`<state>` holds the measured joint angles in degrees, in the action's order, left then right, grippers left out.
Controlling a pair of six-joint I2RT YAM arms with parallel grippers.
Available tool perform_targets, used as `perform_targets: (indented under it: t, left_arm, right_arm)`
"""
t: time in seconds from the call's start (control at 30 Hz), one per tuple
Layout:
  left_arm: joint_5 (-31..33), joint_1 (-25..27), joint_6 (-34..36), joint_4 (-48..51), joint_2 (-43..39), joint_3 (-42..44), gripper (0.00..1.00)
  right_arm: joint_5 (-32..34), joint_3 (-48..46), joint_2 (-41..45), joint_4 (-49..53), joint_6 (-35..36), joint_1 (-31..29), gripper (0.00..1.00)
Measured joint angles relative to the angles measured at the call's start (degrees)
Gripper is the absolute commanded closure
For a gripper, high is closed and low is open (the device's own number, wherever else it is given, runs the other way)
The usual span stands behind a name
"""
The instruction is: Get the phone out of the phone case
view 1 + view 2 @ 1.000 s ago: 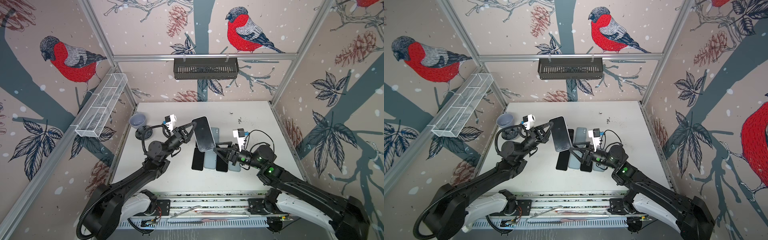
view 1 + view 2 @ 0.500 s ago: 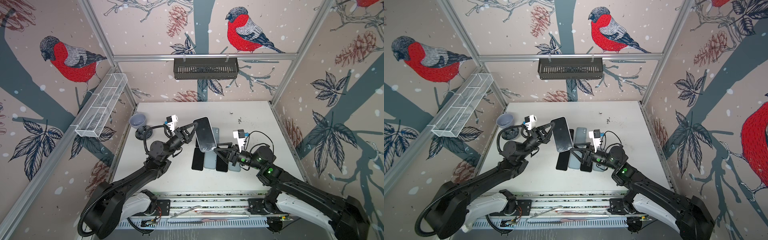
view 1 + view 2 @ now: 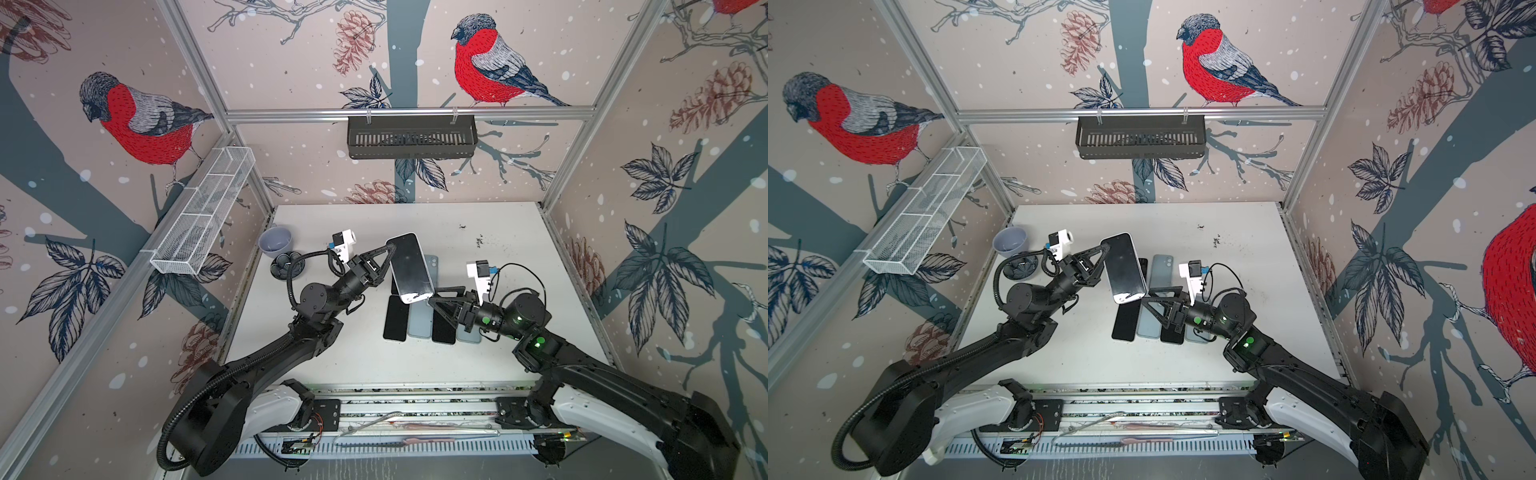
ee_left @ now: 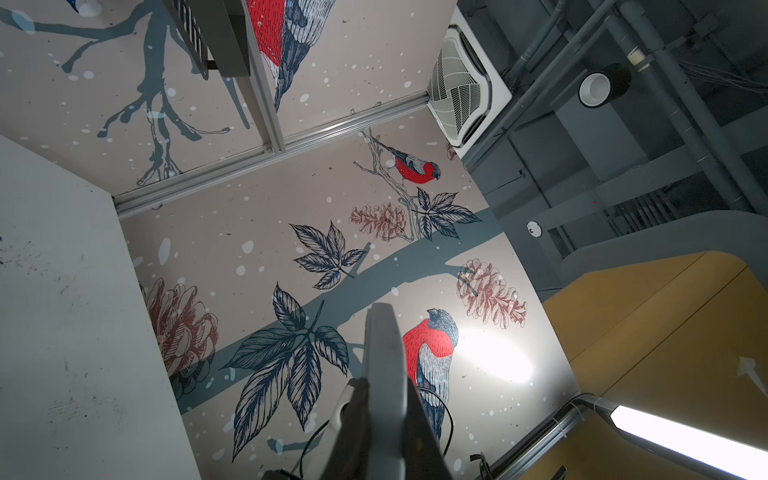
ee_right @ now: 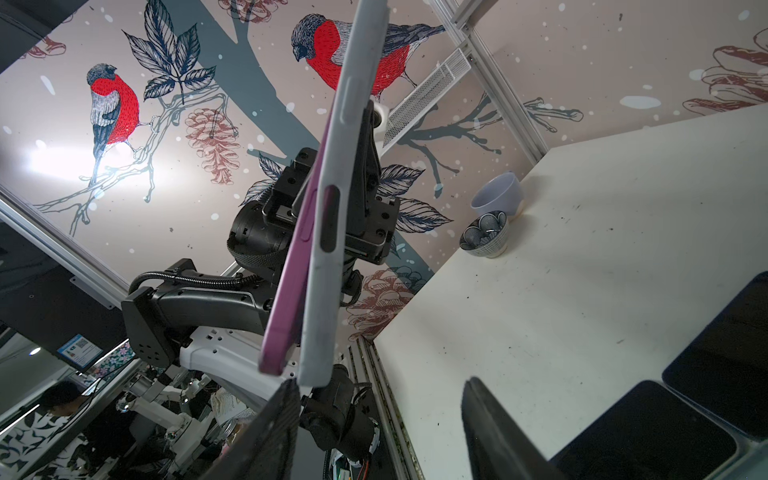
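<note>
Almost nothing has moved over the last second. My left end effector [image 3: 390, 251] stays clamped tight on one long edge of the pale grey phone case [image 5: 328, 270], holding it aloft above the row of spare handsets [image 3: 395, 320] on the desk [image 3: 478, 224]. My right end effector [image 3: 433, 297] has stayed roughly half open and empty, one fingertip just beside the case's lower corner. The right wrist view shows the pink phone [image 5: 291, 291] already standing out of the case at that end, so I judge the peel begun but not finished.
</note>
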<state>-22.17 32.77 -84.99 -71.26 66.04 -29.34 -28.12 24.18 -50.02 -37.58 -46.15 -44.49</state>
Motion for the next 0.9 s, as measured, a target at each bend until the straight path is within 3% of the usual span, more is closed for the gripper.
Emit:
perform_targets:
  t: [0.27, 0.43, 0.67, 0.8, 0.9]
  left_arm:
    - [0.31, 0.90, 0.59, -0.39, 0.79, -0.04, 1.00]
    - [-0.44, 2.01, 1.42, -0.44, 1.77, -0.02, 1.00]
    - [-0.57, 2.27, 1.42, -3.30, 6.12, 0.96, 1.00]
    - [-0.55, 2.32, 1.42, -4.48, 8.31, 0.98, 1.00]
    - [-0.37, 2.32, 2.32, -4.72, 10.08, 0.44, 0.68]
  right_arm:
    - [-0.83, -0.02, -0.02, 0.04, -0.15, 1.62, 0.38]
    - [-1.09, 0.70, -0.24, -0.17, -1.09, 2.64, 0.44]
    - [-2.45, -0.07, -1.62, -0.85, -3.54, 2.84, 0.79]
    - [-2.95, -0.79, -1.18, -1.11, -5.27, 2.91, 0.92]
    - [-2.38, -0.66, -0.70, 0.24, -6.84, 3.45, 1.00]
